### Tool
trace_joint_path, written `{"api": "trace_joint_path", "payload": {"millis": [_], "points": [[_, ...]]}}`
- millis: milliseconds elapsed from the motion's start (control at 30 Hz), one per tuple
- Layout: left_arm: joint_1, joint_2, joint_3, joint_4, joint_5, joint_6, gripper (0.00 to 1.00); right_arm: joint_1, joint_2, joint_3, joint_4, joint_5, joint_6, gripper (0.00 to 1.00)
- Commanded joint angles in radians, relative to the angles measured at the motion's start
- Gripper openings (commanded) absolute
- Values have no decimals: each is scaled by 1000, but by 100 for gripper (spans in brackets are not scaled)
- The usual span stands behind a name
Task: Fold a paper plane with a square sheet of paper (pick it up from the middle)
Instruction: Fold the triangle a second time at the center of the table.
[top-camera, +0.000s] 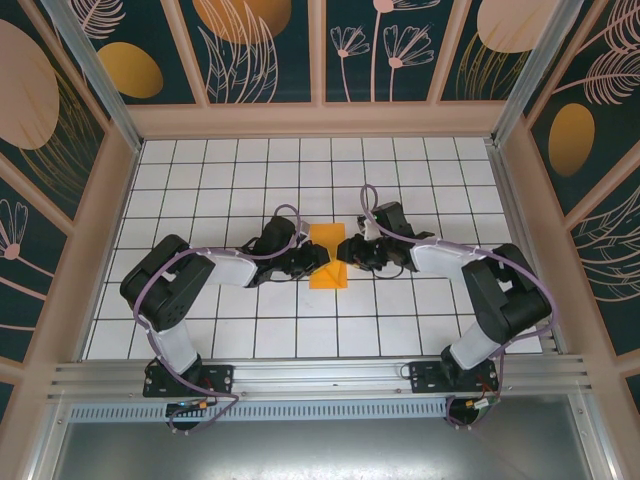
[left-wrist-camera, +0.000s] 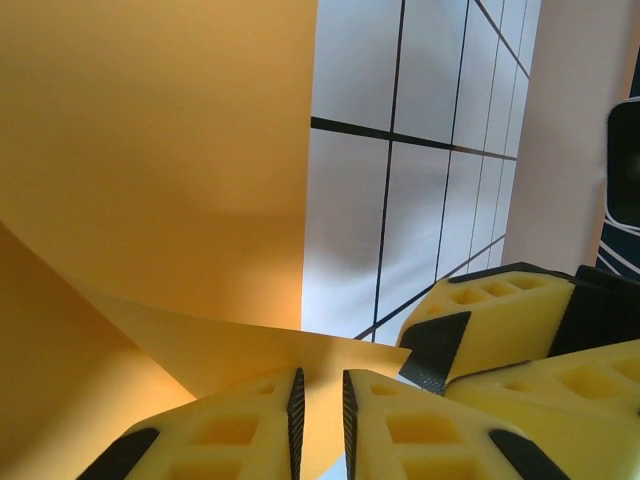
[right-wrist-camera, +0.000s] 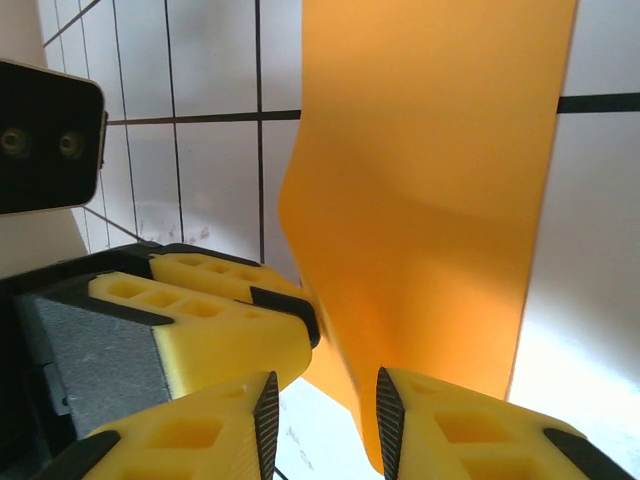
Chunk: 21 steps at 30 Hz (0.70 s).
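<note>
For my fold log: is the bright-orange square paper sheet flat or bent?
Bent: the bright-orange paper sheet curves visibly and narrows at its middle.

Left wrist view crops the square sheet of paper top and left.

The sheet of paper looks smooth and matt; table tiles glossy; right gripper fingers matt plastic.

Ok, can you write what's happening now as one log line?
square sheet of paper: mid-table, narrowed at middle, no plane shape | left pincer: jaws narrow, sheet edge between | right pincer: jaws apart, sheet edge between
</note>
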Motion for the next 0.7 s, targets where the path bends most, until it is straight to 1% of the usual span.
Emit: {"api": "trace_joint_path", "payload": {"millis": [0, 100, 200, 300, 433, 467, 567, 667], "points": [[-5, 14, -10, 47, 12, -5, 21, 4, 15, 19, 5, 18, -23, 33], [-4, 13, -9, 50, 15, -4, 21, 4, 19, 16, 7, 26, -19, 33], [-5, 13, -8, 51, 17, -2, 20, 8, 25, 18, 16, 22, -18, 31], [-5, 13, -9, 52, 17, 0, 18, 11, 34, 22, 22, 21, -19, 25], [-5, 7, -8, 53, 22, 6, 17, 11, 42, 34, 8, 51, -35, 8], [-4, 4, -5, 50, 23, 12, 17, 11, 45, 38, 0, 63, -45, 6], [-4, -18, 27, -3, 38, 80, 17, 9, 58, 58, -38, 99, -90, 1], [-5, -46, 50, -72, 30, 137, 18, 3, 76, 70, -61, 118, -132, 1]]}}
